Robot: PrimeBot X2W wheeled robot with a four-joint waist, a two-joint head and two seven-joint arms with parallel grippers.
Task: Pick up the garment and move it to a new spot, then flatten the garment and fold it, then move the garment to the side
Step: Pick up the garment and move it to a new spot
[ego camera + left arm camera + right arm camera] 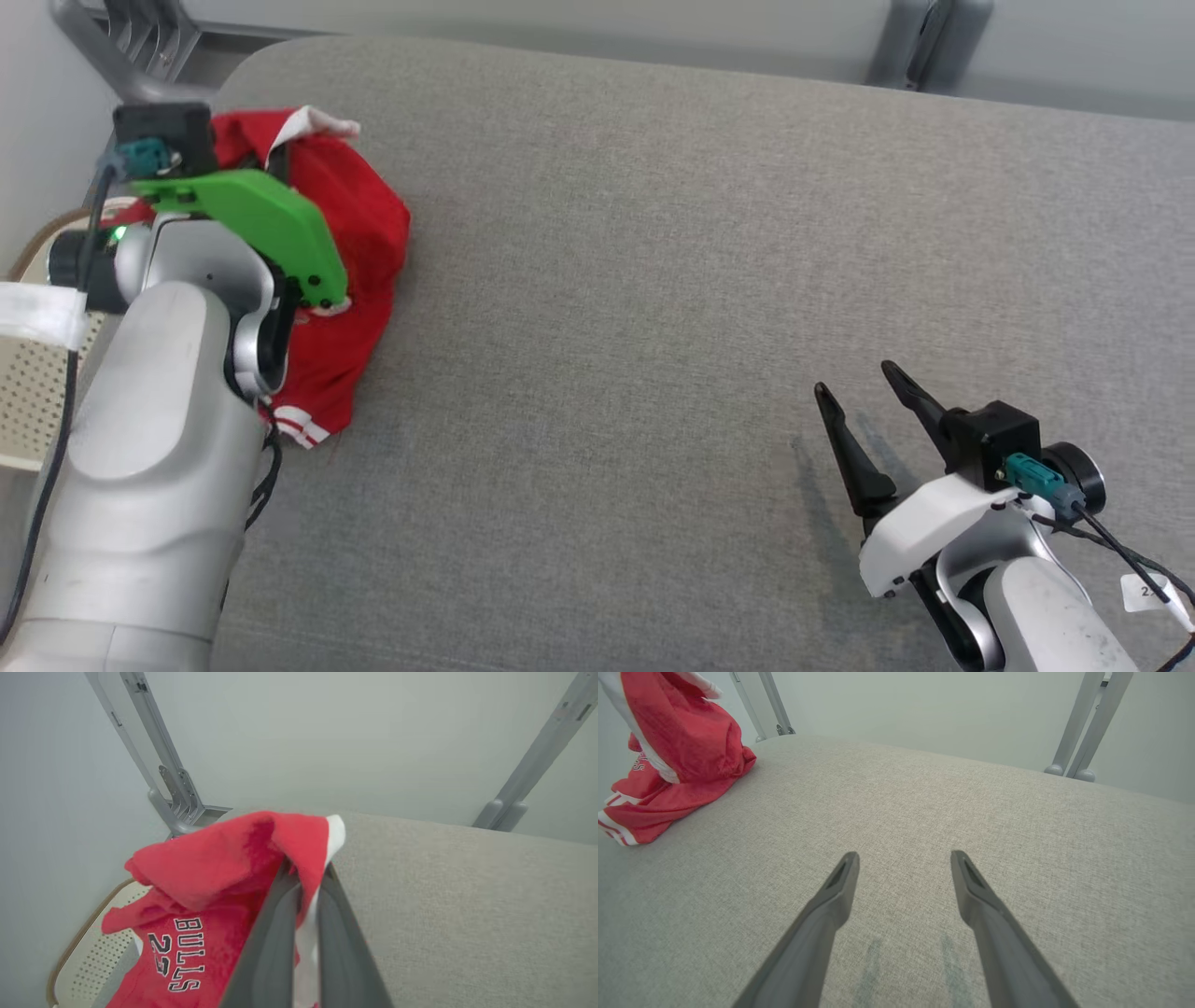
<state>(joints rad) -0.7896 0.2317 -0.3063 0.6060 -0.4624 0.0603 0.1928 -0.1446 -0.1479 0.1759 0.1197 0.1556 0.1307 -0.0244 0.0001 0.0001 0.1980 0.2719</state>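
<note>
Silver forearm (154, 467) carries green wrist cover (271, 224), black cables (63, 429).

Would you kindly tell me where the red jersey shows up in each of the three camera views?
Head view: the red jersey is at the upper left, partly behind the left arm.
Left wrist view: lower centre-left, its white trim pinched in the left gripper.
Right wrist view: top left corner, held up over the grey table top.
Shared landmark: the grey metal post behind the jersey.
</note>
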